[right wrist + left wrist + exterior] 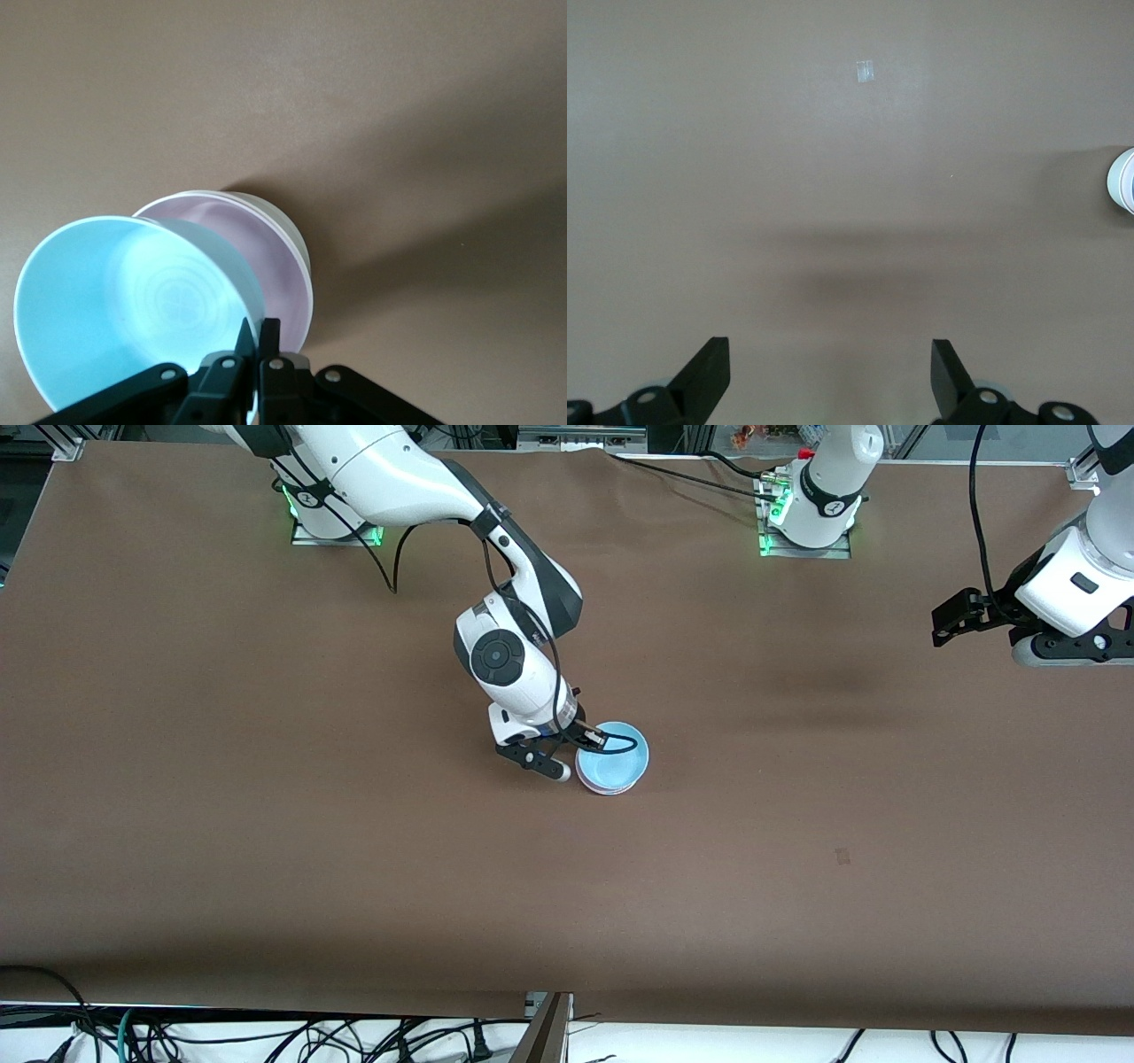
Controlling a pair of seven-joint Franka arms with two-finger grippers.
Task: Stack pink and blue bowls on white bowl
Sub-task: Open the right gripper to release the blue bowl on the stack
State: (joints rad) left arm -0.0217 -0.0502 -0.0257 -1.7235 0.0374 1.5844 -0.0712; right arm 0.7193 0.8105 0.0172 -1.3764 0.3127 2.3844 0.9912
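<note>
My right gripper (595, 737) is shut on the rim of the light blue bowl (616, 755) near the middle of the table. In the right wrist view its fingertips (258, 332) pinch the wall of the blue bowl (124, 310), which is tilted over the pink bowl (266, 257). The pink bowl sits nested in the white bowl (288, 226). In the front view only a pink rim (607, 789) shows under the blue bowl, and the white bowl is hidden. My left gripper (943, 622) waits open and empty, up over the left arm's end of the table, fingers wide apart (830, 350).
A small patch of tape (842, 856) lies on the brown table, nearer the front camera than the bowls; it also shows in the left wrist view (865, 71). A pale round rim (1123, 181) shows at the edge of the left wrist view.
</note>
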